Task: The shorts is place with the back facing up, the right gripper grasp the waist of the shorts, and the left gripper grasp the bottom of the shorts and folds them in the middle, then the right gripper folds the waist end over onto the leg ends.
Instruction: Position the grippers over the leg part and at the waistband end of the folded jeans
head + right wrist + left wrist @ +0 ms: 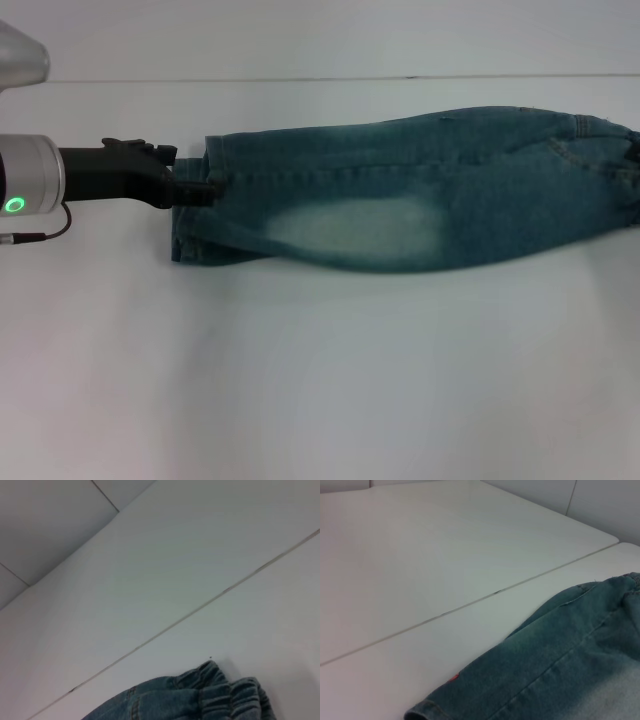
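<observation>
The shorts (420, 190) lie stretched lengthwise across the white worktop (300, 380), folded along their length into one long band. A faded pale patch shows on the near side of the band, toward its left half. The leg ends (195, 205) point to the robot's left; the waist runs off the right edge of the head view.

The left gripper (195, 188) comes in level from the left — silver wrist, green ring light lit, black body. Its fingers (200, 187) are closed on the hem at the leg ends, on the upper layer; a lower layer of hem sits just beneath and nearer the camera. The left wrist view shows a stitched hem corner (427, 711) on the worktop and a small red mark at the denim's edge beside it.

The right gripper does not show clearly in any view. Only a dark shape appears at the right edge of the head view by the waist, too little to identify, so the state of its fingers cannot be told. The right wrist view shows the ruffled elastic waistband (225, 690) bunched, near a seam line in the worktop.
</observation>
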